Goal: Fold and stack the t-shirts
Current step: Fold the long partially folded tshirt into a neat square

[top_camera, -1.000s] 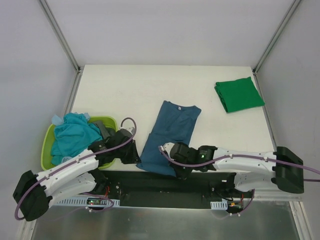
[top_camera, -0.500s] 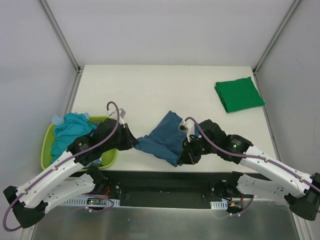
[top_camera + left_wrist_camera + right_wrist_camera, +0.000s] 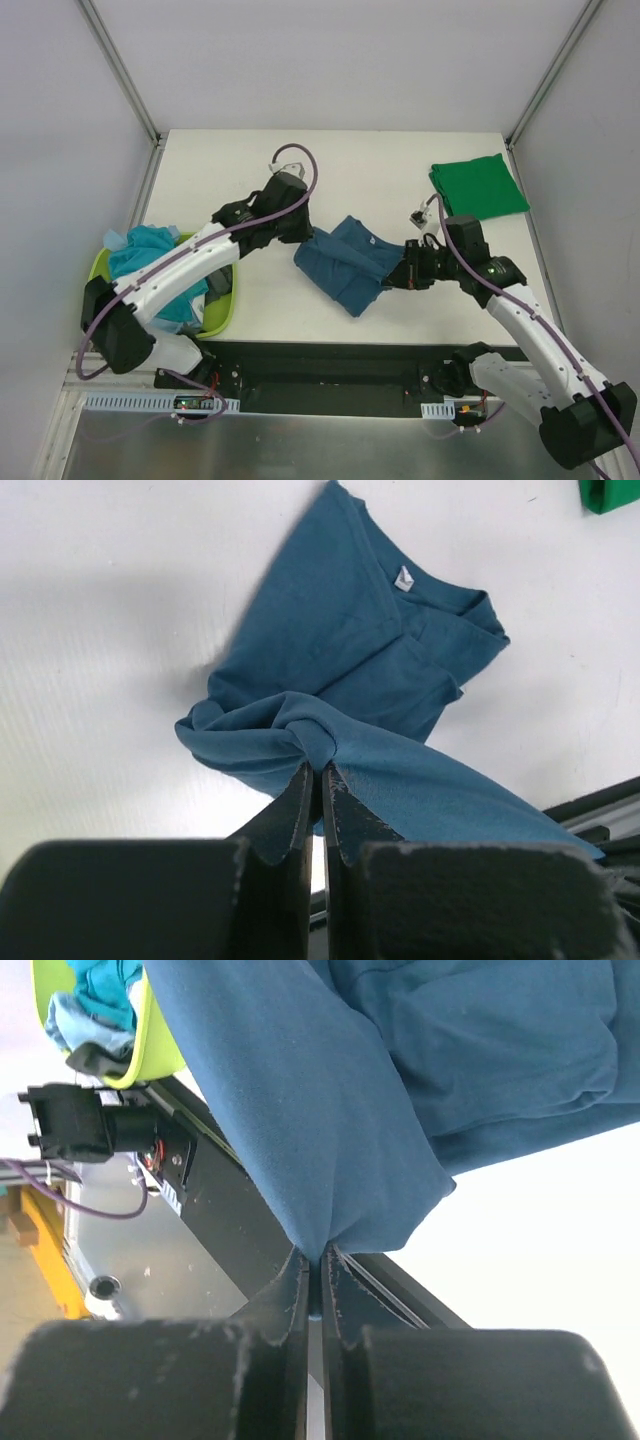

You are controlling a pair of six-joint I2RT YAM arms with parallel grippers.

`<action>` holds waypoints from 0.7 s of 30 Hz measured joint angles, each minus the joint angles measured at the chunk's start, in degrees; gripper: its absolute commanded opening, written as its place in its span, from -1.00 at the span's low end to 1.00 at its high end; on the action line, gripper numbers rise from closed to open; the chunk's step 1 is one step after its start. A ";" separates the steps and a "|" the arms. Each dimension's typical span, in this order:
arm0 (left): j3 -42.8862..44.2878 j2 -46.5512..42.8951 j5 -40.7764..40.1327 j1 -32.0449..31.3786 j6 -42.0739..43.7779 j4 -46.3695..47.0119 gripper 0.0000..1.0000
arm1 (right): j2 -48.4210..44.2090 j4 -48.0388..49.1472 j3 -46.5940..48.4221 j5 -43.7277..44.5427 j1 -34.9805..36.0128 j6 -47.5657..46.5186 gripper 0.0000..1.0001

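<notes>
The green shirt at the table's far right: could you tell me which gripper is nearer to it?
Right. The right gripper, pinching the blue shirt, sits just near-left of the green shirt; the left gripper grips the same shirt farther left.

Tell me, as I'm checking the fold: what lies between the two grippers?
The dark teal-blue t-shirt spans it; the left gripper and right gripper each have jaws shut on its fabric, per top and wrist views.
</notes>
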 measured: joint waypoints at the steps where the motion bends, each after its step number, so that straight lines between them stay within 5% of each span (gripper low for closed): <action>1: 1.64 2.47 0.37 0.55 0.59 0.37 -1.00 | 0.72 0.02 -0.13 -0.63 -1.60 -0.07 -0.99; 15: 27.52 35.60 10.84 6.36 7.13 0.44 -1.00 | 16.98 10.40 -2.08 -2.75 -17.88 0.44 -0.94; 21: 36.63 47.04 15.23 7.72 9.09 0.48 -0.76 | 26.01 15.74 -2.05 -0.48 -21.40 0.94 -0.71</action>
